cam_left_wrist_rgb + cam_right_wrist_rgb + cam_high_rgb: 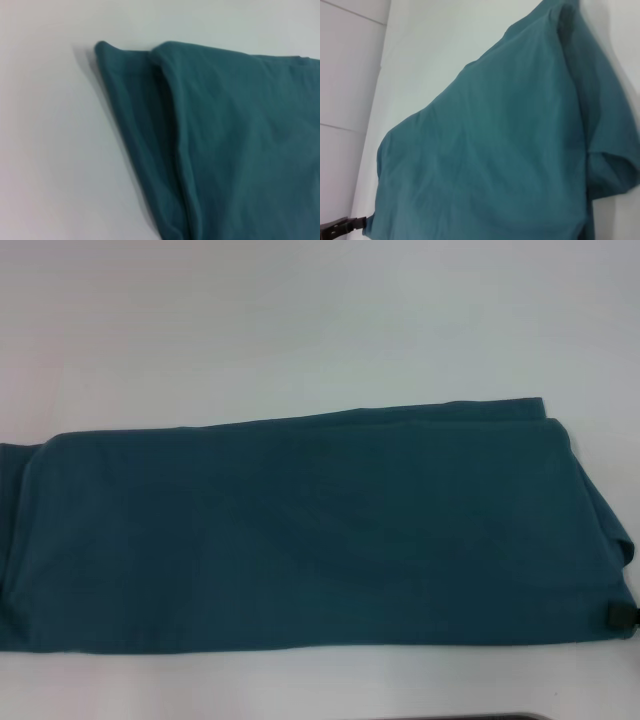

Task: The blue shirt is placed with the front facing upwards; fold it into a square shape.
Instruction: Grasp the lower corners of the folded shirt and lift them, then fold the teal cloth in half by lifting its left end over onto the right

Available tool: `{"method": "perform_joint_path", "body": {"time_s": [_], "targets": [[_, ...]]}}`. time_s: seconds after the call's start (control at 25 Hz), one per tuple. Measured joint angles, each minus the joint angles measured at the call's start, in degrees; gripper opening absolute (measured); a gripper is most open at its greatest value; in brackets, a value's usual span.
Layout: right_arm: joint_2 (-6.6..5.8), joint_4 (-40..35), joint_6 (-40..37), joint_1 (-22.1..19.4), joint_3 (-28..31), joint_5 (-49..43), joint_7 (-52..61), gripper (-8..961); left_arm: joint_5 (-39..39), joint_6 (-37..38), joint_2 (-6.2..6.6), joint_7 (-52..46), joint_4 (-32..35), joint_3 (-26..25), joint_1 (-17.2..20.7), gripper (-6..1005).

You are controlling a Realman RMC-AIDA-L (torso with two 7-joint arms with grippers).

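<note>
The blue shirt [300, 530] lies on the white table [300, 320], folded into a long band that runs left to right. Only plain teal cloth shows; the print and the neck label are hidden. Its left end runs past the edge of the head view. The left wrist view shows a layered folded end of the shirt [225, 140] lying flat. The right wrist view shows a sleeve fold and the shirt's body [495, 150]. A small dark part of my right gripper [620, 617] sits at the shirt's near right corner. My left gripper shows at the shirt's left end in the right wrist view.
Bare white table lies beyond the shirt and in a narrow strip in front of it [250, 680]. A dark edge [470, 717] shows at the near side of the head view. Pale tiles [345, 75] lie beside the table in the right wrist view.
</note>
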Motion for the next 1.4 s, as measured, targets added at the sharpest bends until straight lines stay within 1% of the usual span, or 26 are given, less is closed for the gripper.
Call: {"method": "perform_joint_path", "body": {"time_s": [0.2,0.36,0.48,0.64,0.8,0.92,0.96,1.0,1.04,1.08,1.16,1.28,1.4], "targets": [[-1.03,0.0,-0.29,0.41,0.48,0.18,1.58,74,-0.08,-0.32,0.19,-1.01,-0.55,-0.01,-0.3,22],[-1.63,-0.16,-1.38,1.15,2.74,0.27,2.1,223,-0.12,-0.5,0.88,-1.99,-0.63,-1.17,-0.72,27],[-2.25,-0.25,-2.33,1.96,5.0,0.31,2.23,339,-0.5,-0.58,1.36,-2.14,-0.63,-3.45,-1.41,130],[-2.84,-0.31,-3.06,3.54,7.87,0.34,2.24,509,-1.32,-0.61,1.37,-2.16,-0.52,-5.23,-3.25,278],[-3.31,-0.4,-3.04,5.3,9.63,0.43,2.2,612,-3.65,-0.9,0.91,-2.15,-0.24,-5.3,-5.39,437],[-3.35,-0.43,-2.67,6.55,10.51,0.63,2.11,689,-6.09,-0.9,0.25,-1.81,-0.1,-5.26,-7.01,674],[-3.35,-0.45,-2.57,7.0,10.67,0.66,2.16,715,-6.09,-0.9,0.25,-1.81,-0.1,-5.26,-7.01,674],[-3.35,-0.48,-2.41,7.48,10.74,0.69,2.28,719,-6.83,-0.91,0.07,-1.66,-0.08,-5.13,-7.37,674],[-3.35,-0.48,-2.27,7.8,10.75,0.68,2.35,723,-8.17,-1.0,-0.55,-1.25,0.05,-4.68,-8.41,675],[-3.37,-0.49,-2.04,8.09,10.76,0.68,2.53,727,-8.27,-1.02,-0.64,-1.19,0.07,-4.64,-8.51,675],[-3.41,-0.5,-1.28,8.4,10.63,0.65,2.94,735,-8.83,-1.15,-1.34,-0.57,0.27,-4.48,-9.17,675],[-3.42,-0.71,-0.04,8.54,10.01,-0.01,3.98,735,-9.25,-1.76,-2.06,0.05,0.51,-4.43,-9.7,675],[-3.43,-1.87,0.52,8.55,9.76,-1.87,5.61,735,-9.35,-2.53,-2.49,0.1,0.78,-4.15,-9.91,676]]}}
